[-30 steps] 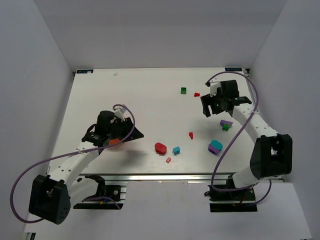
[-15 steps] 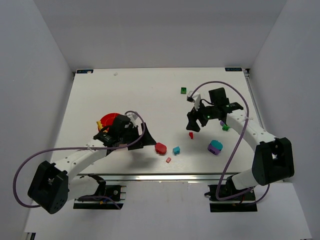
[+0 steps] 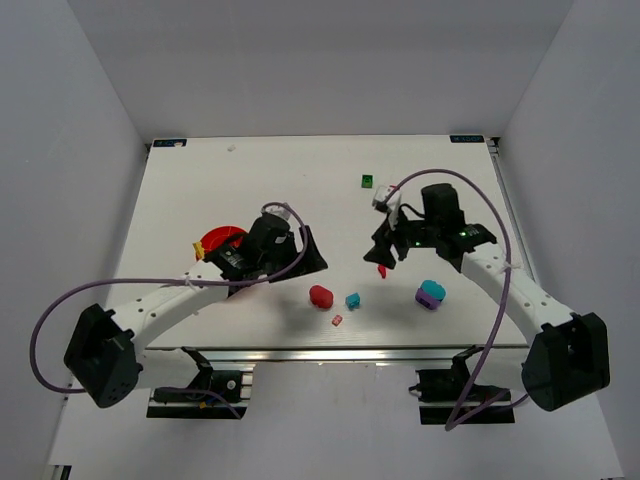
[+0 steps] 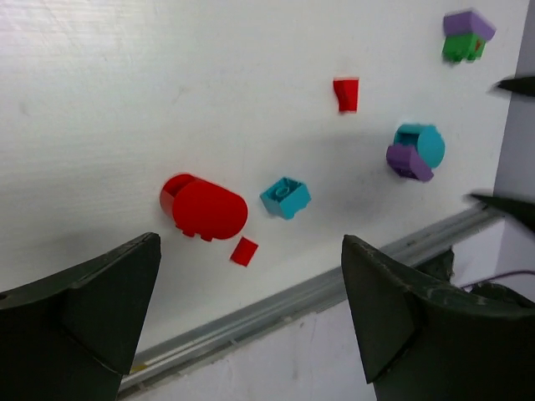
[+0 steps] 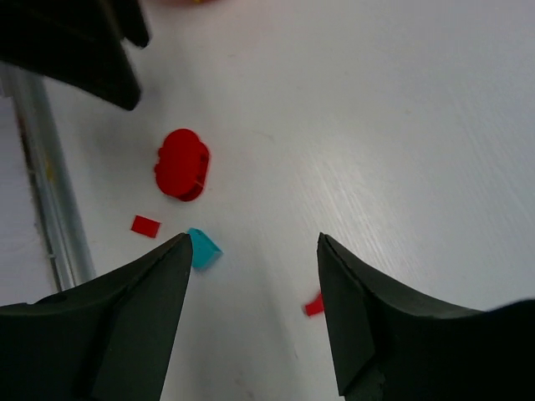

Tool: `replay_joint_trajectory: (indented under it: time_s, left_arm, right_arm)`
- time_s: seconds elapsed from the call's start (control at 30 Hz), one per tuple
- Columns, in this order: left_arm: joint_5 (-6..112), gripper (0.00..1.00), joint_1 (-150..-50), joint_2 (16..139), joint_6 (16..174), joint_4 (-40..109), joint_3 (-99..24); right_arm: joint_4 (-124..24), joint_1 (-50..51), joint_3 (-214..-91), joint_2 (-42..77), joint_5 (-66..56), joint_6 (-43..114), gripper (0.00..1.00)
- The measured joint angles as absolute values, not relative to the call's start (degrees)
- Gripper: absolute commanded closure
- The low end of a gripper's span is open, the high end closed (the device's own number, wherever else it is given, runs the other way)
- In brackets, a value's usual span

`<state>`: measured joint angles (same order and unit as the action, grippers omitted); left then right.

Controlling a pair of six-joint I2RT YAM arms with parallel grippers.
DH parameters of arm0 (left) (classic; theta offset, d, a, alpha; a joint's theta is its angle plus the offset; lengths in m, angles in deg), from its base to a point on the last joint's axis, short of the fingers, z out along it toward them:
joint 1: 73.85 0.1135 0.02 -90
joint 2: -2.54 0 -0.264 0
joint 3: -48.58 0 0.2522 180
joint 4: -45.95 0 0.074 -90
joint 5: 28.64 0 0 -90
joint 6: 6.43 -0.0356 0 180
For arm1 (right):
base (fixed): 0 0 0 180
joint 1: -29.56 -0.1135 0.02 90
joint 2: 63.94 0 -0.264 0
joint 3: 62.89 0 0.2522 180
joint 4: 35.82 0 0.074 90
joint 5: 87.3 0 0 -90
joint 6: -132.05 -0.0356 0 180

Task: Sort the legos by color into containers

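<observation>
On the white bench (image 3: 300, 170), a red bowl (image 3: 215, 240) sits at nine o'clock, partly hidden. The left gripper (image 4: 249, 244) and right gripper (image 5: 252, 241) both hang released and empty above loose legos, among them a red rounded brick (image 3: 320, 295) and a teal brick (image 3: 352, 300), near six o'clock.

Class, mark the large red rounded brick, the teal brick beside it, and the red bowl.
large red rounded brick (image 4: 205, 209), left wrist view, top face.
teal brick (image 4: 285, 197), left wrist view, its stud.
red bowl (image 3: 215, 240), top external view, visible rim.
</observation>
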<state>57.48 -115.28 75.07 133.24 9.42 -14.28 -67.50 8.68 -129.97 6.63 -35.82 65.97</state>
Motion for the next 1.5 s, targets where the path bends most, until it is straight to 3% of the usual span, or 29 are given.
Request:
replay_joint_trajectory:
  time_s: [0.07,0.4,0.5,0.53,0.8,1.0,1.2,1.3,1.4,1.43,1.5]
  left_arm:
    - [62.1,0.02,-116.1,72.9,130.9,7.1,-16.7]
    - [78.6,0.02,-115.7,46.2,119.1,2.0,-21.2]
    - [81.3,0.07,-115.6,45.1,118.8,-2.2,-21.5]
    - [82.5,0.13,-115.6,45.1,119.1,-4.3,-21.5]
    - [85.0,0.25,-115.6,39.2,124.3,-11.7,-21.1]
    - [84.9,0.26,-115.6,36.1,128.7,-14.1,-20.5]
    - [84.7,0.29,-115.6,35.4,131.0,-15.7,-17.4]
    - [84.1,0.37,-115.6,34.0,132.3,-15.6,-15.8]
    - [82.7,0.49,-115.6,33.4,133.3,-15.0,-13.8]
    - [82.0,0.59,-115.6,33.4,133.6,-14.7,-13.1]
    - [80.8,0.69,-115.6,33.8,134.4,-13.7,-11.7]
  right_arm:
    - [-67.6,4.4,-129.7,7.5,-35.5,67.4,0.24]
    - [-69.4,-12.9,-136.9,22.8,-19.4,65.6,0.22]
    - [-69.6,-16.7,-139.3,25.8,-15.5,64.6,0.17]
    - [-69.7,-17.9,-140.2,27.0,-14.4,64.4,0.16]
    - [-71.2,-24.9,-144.0,34.3,-9.6,62.1,0.14]
    - [-72.3,-26.4,-144.0,37.4,-6.8,60.9,0.17]
    - [-72.5,-27.3,-143.9,39.5,-3.5,59.8,0.31]
    - [-72.5,-27.9,-143.8,40.8,-2.1,59.4,0.59]
    - [-72.4,-27.9,-143.8,41.0,-2.1,59.0,0.77]
    - [-72.4,-27.9,-143.8,41.0,-2.2,59.2,0.92]
    - [-72.7,-27.9,-143.8,40.9,-2.6,59.7,1.0]
